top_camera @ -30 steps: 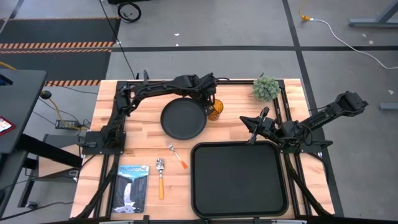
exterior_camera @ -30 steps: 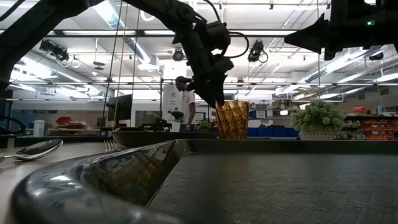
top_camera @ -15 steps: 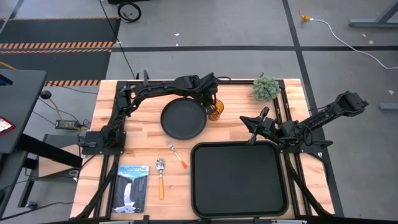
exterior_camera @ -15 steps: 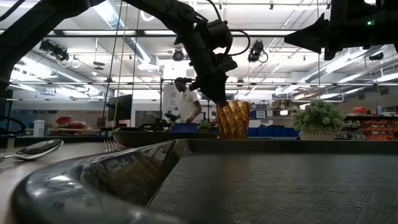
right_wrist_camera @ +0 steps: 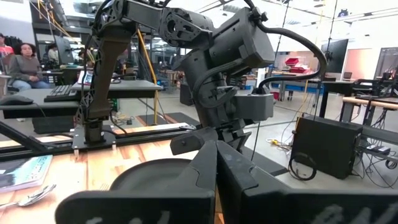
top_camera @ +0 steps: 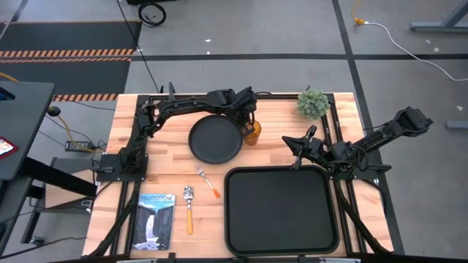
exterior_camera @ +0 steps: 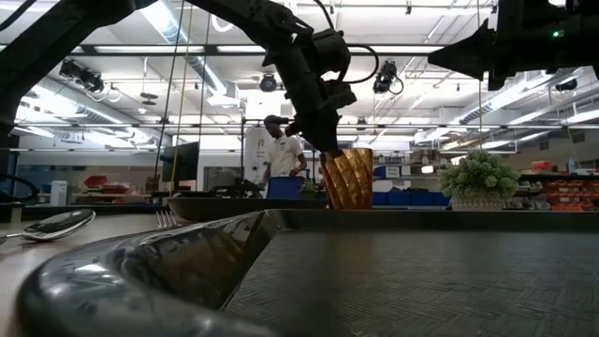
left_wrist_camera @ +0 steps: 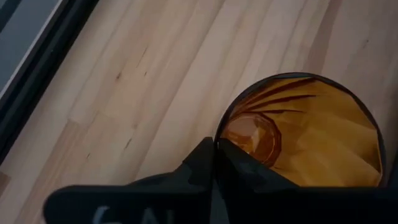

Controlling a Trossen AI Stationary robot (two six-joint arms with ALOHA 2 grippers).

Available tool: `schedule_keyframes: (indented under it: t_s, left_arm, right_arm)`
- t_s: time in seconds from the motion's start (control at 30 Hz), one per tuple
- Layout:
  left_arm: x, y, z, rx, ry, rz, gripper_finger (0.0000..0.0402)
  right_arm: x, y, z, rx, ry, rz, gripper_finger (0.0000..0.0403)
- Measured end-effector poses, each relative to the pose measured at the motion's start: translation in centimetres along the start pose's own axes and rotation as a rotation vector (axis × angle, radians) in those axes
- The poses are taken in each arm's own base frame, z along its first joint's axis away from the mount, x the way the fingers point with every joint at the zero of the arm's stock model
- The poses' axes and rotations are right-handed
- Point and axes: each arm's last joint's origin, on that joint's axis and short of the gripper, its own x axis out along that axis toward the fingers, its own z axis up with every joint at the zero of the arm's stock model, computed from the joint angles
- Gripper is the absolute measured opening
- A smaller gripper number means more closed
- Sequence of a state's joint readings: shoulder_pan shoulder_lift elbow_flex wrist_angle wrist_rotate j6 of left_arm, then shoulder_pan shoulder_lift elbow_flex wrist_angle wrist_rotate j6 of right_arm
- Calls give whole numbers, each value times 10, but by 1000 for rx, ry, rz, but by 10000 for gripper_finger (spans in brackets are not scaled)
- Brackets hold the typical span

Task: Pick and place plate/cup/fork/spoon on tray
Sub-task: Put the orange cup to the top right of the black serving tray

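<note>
My left gripper [top_camera: 247, 123] is at the table's far middle, shut on the amber cup [top_camera: 251, 132], which stands just right of the round black plate [top_camera: 216, 140]. The cup also shows in the low view [exterior_camera: 348, 178] and the left wrist view [left_wrist_camera: 311, 137]. The fork [top_camera: 209, 183] and the spoon [top_camera: 189, 208] lie on the table near the tray's left side. The tray [top_camera: 228, 212] lies at the near right. My right gripper [top_camera: 295, 158] hangs shut and empty over the tray's far edge. My left gripper pinches the cup's rim [left_wrist_camera: 219, 134], one finger inside the cup and one outside. The fingers come from above, slanting down [exterior_camera: 329, 140]. The cup stays about upright, mouth up. The tray's rim hides its base in the low view, so I cannot tell whether it stands on the table.
A small potted plant [top_camera: 313, 103] stands at the far right. A booklet [top_camera: 156, 220] lies at the near left. A person [exterior_camera: 281, 164] moves in the room behind the table.
My left gripper and the cup have stayed about in place; the gripper has only closed. The person in the room behind has walked a few steps.
</note>
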State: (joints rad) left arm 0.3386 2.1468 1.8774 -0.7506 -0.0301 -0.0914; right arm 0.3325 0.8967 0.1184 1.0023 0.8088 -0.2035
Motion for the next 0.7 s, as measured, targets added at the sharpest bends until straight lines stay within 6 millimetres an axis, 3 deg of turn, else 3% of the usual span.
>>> schedule_keyframes:
  t_s: [0.33, 0.5, 0.7]
  left_arm:
    - [0, -3, 0, -1, 1, -4, 102]
    - [1, -5, -1, 4, 3, -6, 89]
    - [15, -11, -4, 12, 18, -11, 59]
  right_arm:
    - [0, 0, 1, 5, -5, -1, 7]
    - [0, 0, 1, 7, -7, -1, 7]
    - [0, 0, 1, 11, -11, 2, 7]
